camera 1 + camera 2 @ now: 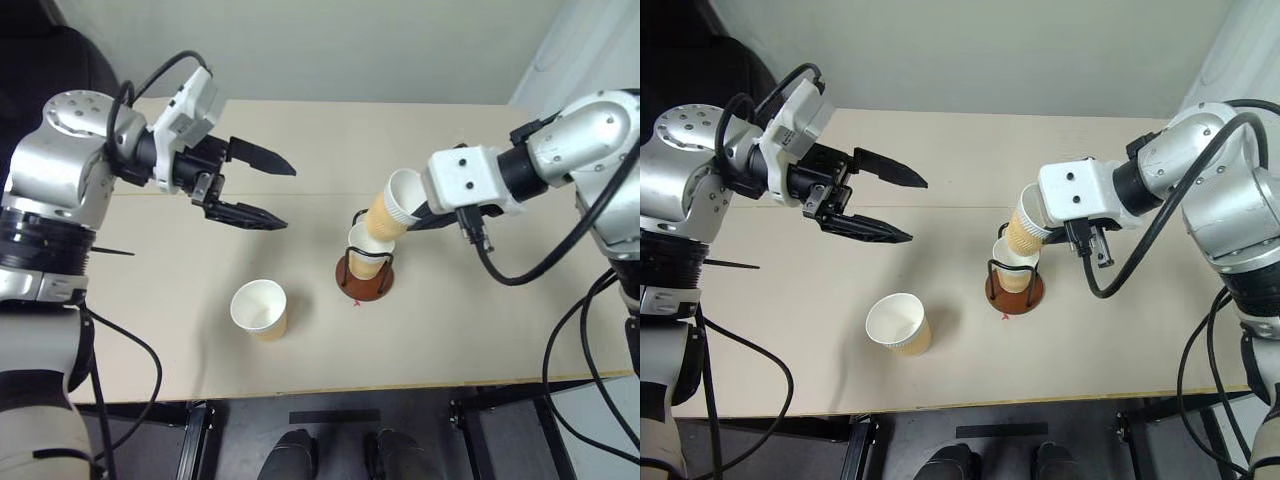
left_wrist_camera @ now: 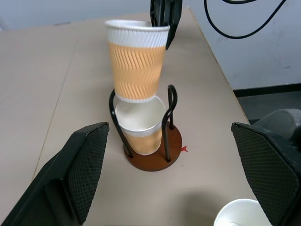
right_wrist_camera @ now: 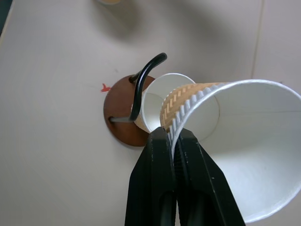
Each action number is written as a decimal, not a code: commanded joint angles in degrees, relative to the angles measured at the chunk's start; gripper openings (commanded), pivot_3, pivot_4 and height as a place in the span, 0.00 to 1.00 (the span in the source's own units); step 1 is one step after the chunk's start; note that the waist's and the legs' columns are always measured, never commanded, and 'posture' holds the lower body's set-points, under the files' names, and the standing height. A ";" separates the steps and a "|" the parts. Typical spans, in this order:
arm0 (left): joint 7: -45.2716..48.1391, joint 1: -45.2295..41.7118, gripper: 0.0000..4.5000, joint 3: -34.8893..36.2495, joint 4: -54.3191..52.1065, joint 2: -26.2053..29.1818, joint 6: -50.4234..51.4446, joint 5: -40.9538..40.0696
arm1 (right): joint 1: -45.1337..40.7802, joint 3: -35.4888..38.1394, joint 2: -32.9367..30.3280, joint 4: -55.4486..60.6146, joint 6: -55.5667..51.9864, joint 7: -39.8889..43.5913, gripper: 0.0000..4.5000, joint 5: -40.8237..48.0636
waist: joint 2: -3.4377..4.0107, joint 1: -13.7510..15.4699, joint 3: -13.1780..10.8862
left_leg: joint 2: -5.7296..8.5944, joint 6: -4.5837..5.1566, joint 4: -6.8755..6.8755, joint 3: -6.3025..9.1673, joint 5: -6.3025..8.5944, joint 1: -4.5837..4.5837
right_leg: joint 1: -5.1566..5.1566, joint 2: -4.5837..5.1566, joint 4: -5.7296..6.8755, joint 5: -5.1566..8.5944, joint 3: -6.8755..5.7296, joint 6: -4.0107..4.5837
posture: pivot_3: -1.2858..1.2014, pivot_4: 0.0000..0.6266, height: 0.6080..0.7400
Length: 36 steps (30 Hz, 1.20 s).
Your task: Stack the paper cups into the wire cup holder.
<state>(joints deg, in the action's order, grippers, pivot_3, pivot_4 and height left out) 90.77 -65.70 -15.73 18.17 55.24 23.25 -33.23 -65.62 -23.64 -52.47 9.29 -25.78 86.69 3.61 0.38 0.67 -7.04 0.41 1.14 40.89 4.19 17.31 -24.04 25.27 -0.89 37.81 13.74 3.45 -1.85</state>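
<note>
The wire cup holder [image 1: 352, 287] stands on the table right of centre, its black loops around one upright paper cup [image 1: 364, 247]. My right gripper [image 3: 173, 136] is shut on the rim of a second paper cup [image 1: 392, 206]. That cup hangs tilted, its bottom at the mouth of the cup in the holder; I cannot tell whether they touch. A third paper cup [image 1: 260, 308] stands upright on the table to the holder's left. My left gripper [image 1: 289, 196] is open and holds nothing, up over the table to the holder's left, its fingers pointing toward the holder.
The tan table [image 1: 180, 300] has its front edge close in front of the loose cup and a wall along its far side. A small red mark [image 2: 184, 149] lies on the table beside the holder's base. Black cables [image 1: 520, 270] hang from the right arm.
</note>
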 commanded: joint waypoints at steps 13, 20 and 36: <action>1.73 -0.16 1.00 3.08 -2.30 0.07 1.83 0.75 | 1.70 -0.68 2.16 -0.03 4.40 2.43 0.01 -4.07 | 0.00 -0.07 0.00 | 0.00 0.00 -0.03 0.00 0.00 0.00 | 0.00 0.00 -0.03 0.00 0.00 0.01 | 0.52 0.24 1.00; 1.73 -0.35 1.00 2.85 -2.41 0.10 1.97 0.67 | 2.45 -1.05 3.41 0.11 5.17 1.55 0.05 -5.68 | 0.00 -0.12 0.00 | 0.00 -0.02 -0.05 0.00 -0.01 0.00 | 0.00 0.00 -0.05 0.00 0.00 0.01 | 0.52 0.24 1.00; 1.73 2.04 1.00 1.53 -6.77 2.40 -0.26 1.32 | 0.89 11.21 12.32 3.99 -15.51 -9.95 0.43 5.14 | 0.00 -0.30 0.00 | 0.00 -0.05 -0.46 0.02 -0.04 0.00 | -0.02 -0.01 -0.54 -0.01 -0.01 0.03 | 0.52 0.24 1.00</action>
<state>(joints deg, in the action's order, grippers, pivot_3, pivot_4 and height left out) 90.77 -63.52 -15.31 13.59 56.33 24.01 -32.04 -63.72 -16.32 -40.02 10.09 -37.80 78.00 5.70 0.38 0.37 -7.04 0.40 1.07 40.34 4.21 17.25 -24.04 25.26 -0.90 37.19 13.73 3.43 -1.82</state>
